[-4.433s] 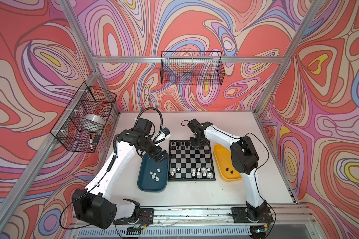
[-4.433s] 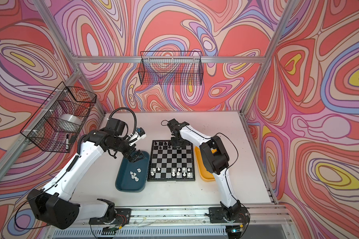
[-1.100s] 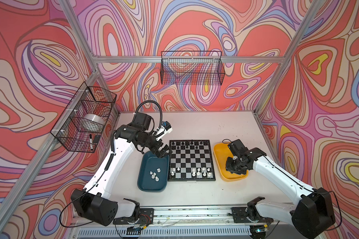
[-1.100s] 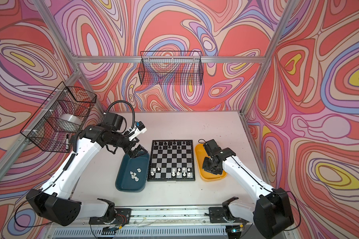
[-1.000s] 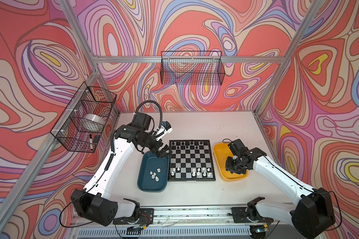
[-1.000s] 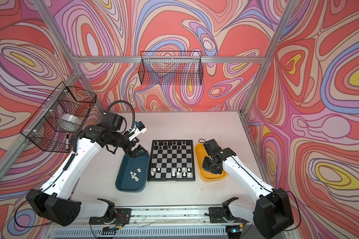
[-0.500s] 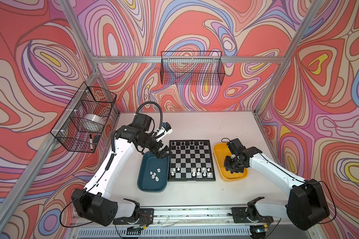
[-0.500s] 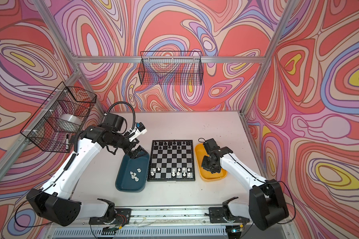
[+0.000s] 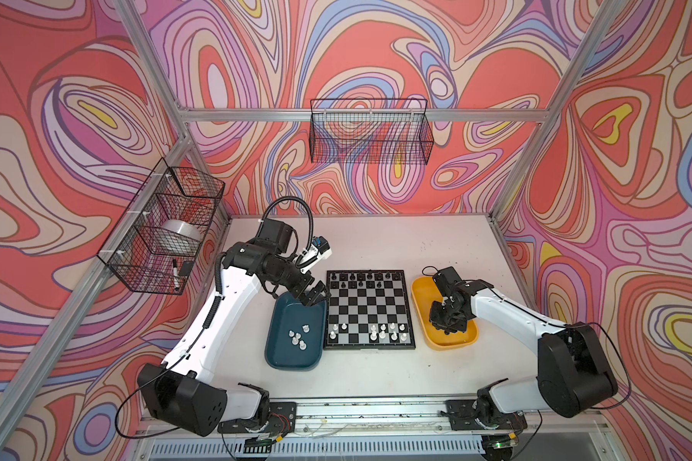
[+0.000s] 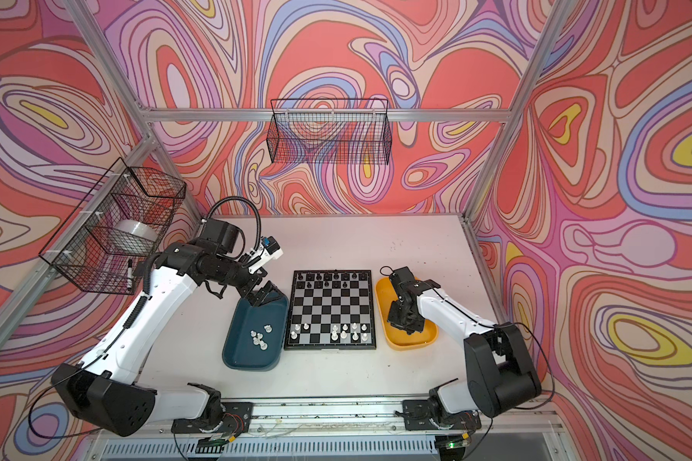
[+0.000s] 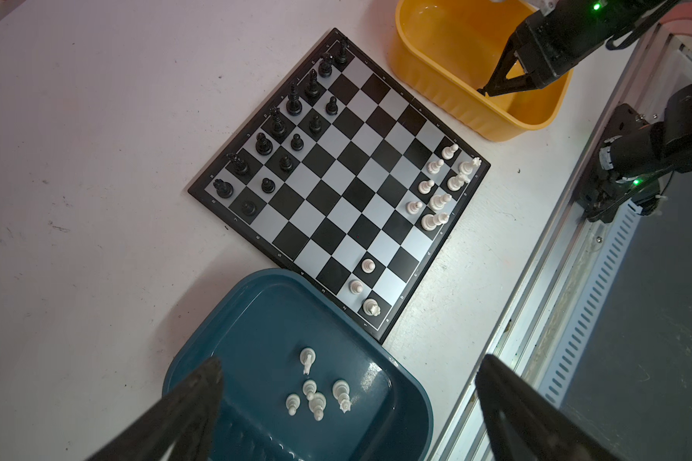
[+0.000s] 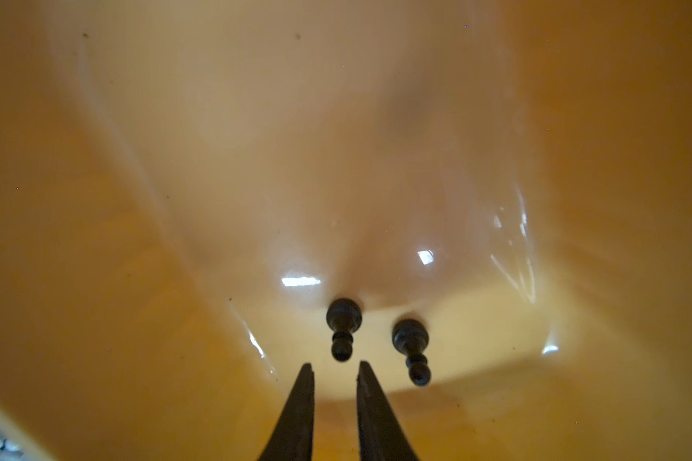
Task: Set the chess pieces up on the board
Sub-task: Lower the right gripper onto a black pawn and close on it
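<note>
The right gripper (image 12: 334,365) is hovering by a black pawn (image 12: 342,327) lying in the yellow tray (image 12: 136,239), tips slightly apart, empty. Next it must pinch it. The left gripper (image 11: 350,361) is hanging wide open.

Top views: high front, angled down, near-identical. L wrist: above board (image 11: 348,175), shared w/ tops. R wrist: close inside yellow tray (image 12: 336,139).
</note>
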You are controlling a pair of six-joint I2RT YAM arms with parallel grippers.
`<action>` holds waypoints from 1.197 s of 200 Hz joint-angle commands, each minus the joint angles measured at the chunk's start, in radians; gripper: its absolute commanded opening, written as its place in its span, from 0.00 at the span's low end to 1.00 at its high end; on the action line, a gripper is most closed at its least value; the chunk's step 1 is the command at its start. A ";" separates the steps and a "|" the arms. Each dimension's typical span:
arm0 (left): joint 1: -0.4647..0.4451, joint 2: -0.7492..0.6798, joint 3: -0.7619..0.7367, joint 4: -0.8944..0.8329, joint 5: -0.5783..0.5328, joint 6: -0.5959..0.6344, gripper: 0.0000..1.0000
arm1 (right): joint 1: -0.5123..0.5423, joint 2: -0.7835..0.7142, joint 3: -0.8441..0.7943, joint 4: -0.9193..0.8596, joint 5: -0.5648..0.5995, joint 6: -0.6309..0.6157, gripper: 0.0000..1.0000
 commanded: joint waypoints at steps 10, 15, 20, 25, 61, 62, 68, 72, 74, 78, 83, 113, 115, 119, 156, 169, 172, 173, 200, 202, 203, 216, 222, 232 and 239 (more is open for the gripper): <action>-0.005 0.009 -0.011 -0.011 -0.004 0.017 0.99 | -0.009 0.036 0.025 0.017 0.026 -0.024 0.20; -0.006 0.009 -0.011 -0.011 -0.003 0.016 0.99 | -0.009 0.040 0.023 0.020 0.025 -0.024 0.19; -0.006 0.009 -0.011 -0.013 -0.003 0.018 0.99 | -0.010 0.043 0.023 0.023 0.023 -0.025 0.19; -0.007 0.008 -0.011 -0.013 -0.002 0.018 0.99 | -0.011 0.045 0.023 0.026 0.021 -0.026 0.19; -0.006 0.008 -0.007 -0.017 -0.002 0.019 0.99 | -0.011 0.062 0.030 0.029 0.020 -0.033 0.18; -0.006 0.008 -0.007 -0.017 -0.003 0.018 0.99 | -0.011 0.063 0.030 0.028 0.020 -0.034 0.18; -0.006 0.007 -0.006 -0.017 -0.003 0.018 0.99 | -0.011 0.063 0.033 0.026 0.021 -0.037 0.17; -0.007 0.006 -0.006 -0.017 -0.002 0.018 0.99 | -0.012 0.064 0.033 0.026 0.021 -0.038 0.17; -0.006 0.006 -0.006 -0.018 -0.002 0.017 0.99 | -0.012 0.063 0.032 0.028 0.021 -0.038 0.17; -0.006 0.006 -0.006 -0.019 -0.003 0.018 0.99 | -0.012 0.063 0.031 0.029 0.021 -0.038 0.17; -0.005 0.006 -0.005 -0.019 -0.002 0.017 0.99 | -0.012 0.064 0.031 0.029 0.022 -0.039 0.17; -0.006 0.005 -0.008 -0.019 -0.001 0.017 0.99 | -0.013 0.071 0.032 0.025 0.027 -0.046 0.16; -0.007 0.005 -0.008 -0.019 0.000 0.017 0.99 | -0.013 0.071 0.031 0.025 0.027 -0.046 0.16; -0.007 0.005 -0.008 -0.019 0.000 0.016 0.99 | -0.014 0.072 0.030 0.025 0.028 -0.046 0.16; -0.005 0.002 -0.008 -0.019 -0.003 0.016 0.99 | -0.014 0.078 0.032 0.026 0.029 -0.051 0.15; -0.006 0.000 -0.009 -0.019 -0.002 0.017 0.99 | -0.013 0.084 0.037 0.027 0.028 -0.054 0.15; -0.006 0.000 -0.010 -0.019 -0.003 0.017 0.99 | -0.014 0.085 0.037 0.026 0.027 -0.055 0.15; -0.007 -0.001 -0.011 -0.019 -0.003 0.017 0.99 | -0.014 0.086 0.038 0.026 0.027 -0.055 0.15; -0.005 -0.003 -0.015 -0.018 -0.006 0.016 0.99 | -0.014 0.092 0.041 0.029 0.030 -0.058 0.14; -0.005 -0.004 -0.015 -0.018 -0.006 0.016 0.99 | -0.014 0.093 0.041 0.028 0.030 -0.057 0.14; -0.005 -0.004 -0.016 -0.018 -0.006 0.016 0.99 | -0.014 0.094 0.041 0.028 0.029 -0.057 0.14; -0.006 -0.005 -0.017 -0.017 -0.006 0.016 0.99 | -0.014 0.099 0.043 0.030 0.028 -0.058 0.14; -0.006 -0.005 -0.017 -0.017 -0.008 0.016 0.99 | -0.014 0.100 0.043 0.032 0.025 -0.059 0.14; -0.007 -0.004 -0.017 -0.016 -0.008 0.016 0.99 | -0.014 0.099 0.045 0.032 0.025 -0.059 0.14; -0.007 -0.005 -0.017 -0.016 -0.009 0.016 0.99 | -0.014 0.101 0.047 0.033 0.027 -0.059 0.14</action>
